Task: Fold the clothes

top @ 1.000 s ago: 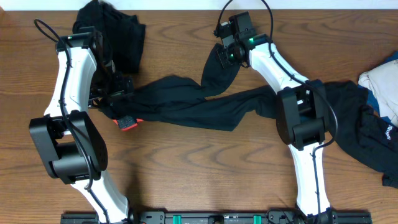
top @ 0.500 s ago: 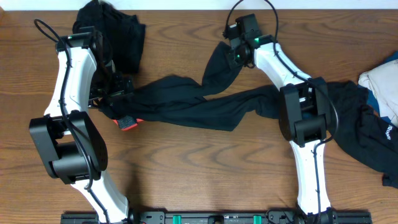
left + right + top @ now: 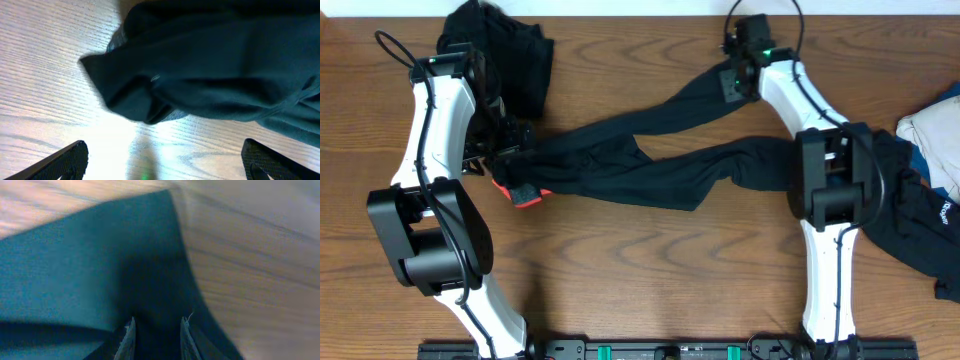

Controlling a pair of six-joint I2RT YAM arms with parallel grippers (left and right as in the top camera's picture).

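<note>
Trousers (image 3: 620, 165) look limp, light, likely to sag. Right hand (image 3: 156, 326) pinches a leg end; left hand (image 3: 165, 160) wide, empty. Grab is far from coral band (image 3: 527, 197).

The left arm (image 3: 425, 125) and the right arm (image 3: 795, 90) share one build: glossy white tubular link shells joined by bulky matte black cylindrical joint housings. A thin black cable (image 3: 382, 42) loops off the left arm's upper link. Another black cable (image 3: 799, 25) arcs over the right arm's wrist, where a small green indicator light (image 3: 767, 53) glows. The left gripper (image 3: 165, 160) has black, finely textured wedge-shaped fingers (image 3: 70, 159). The right gripper (image 3: 156, 337) has slim dark fingers (image 3: 128, 339) with pale edges.
</note>
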